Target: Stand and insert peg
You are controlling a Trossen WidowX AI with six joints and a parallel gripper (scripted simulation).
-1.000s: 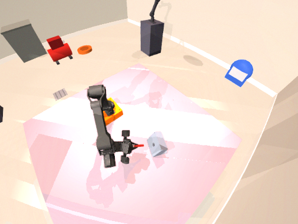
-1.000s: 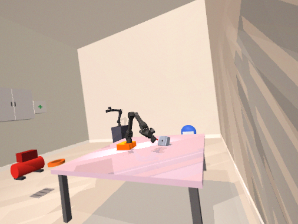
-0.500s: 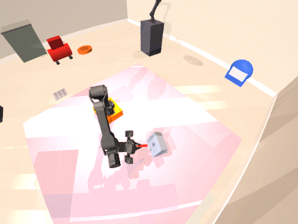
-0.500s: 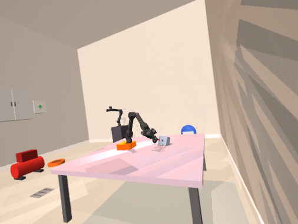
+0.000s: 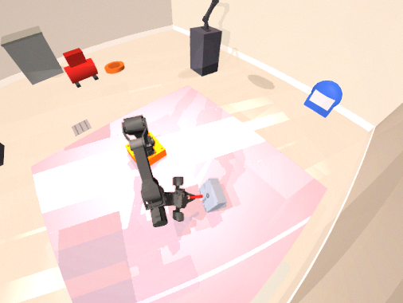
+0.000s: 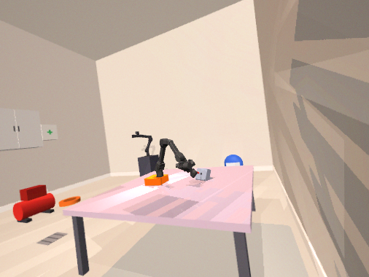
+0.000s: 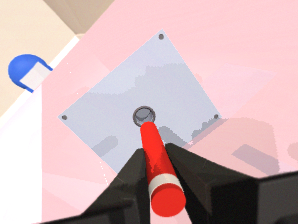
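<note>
A red peg (image 5: 196, 196) (image 7: 154, 150) is held between the fingers of my gripper (image 5: 191, 197) (image 6: 195, 174) (image 7: 154, 152), which is shut on it. In the wrist view its white band and banded end are nearest the camera, and its plain end points away toward the panel. The sloped blue-grey panel (image 5: 215, 194) (image 6: 205, 173) (image 7: 112, 102) stands in front of the gripper. Its round hole (image 5: 207, 195) (image 7: 144, 116) shows just beyond the plain end, which overlaps the hole's lower rim in the wrist view. Whether the tip is at or inside the hole's mouth I cannot tell.
The arm rises from an orange base (image 5: 158, 157) (image 6: 156, 180) on the pink table (image 5: 239, 255) (image 6: 219, 204). The panel has small dark dots at its corners. A blue round-topped object (image 5: 334, 92) (image 6: 233, 160) stands beyond the table.
</note>
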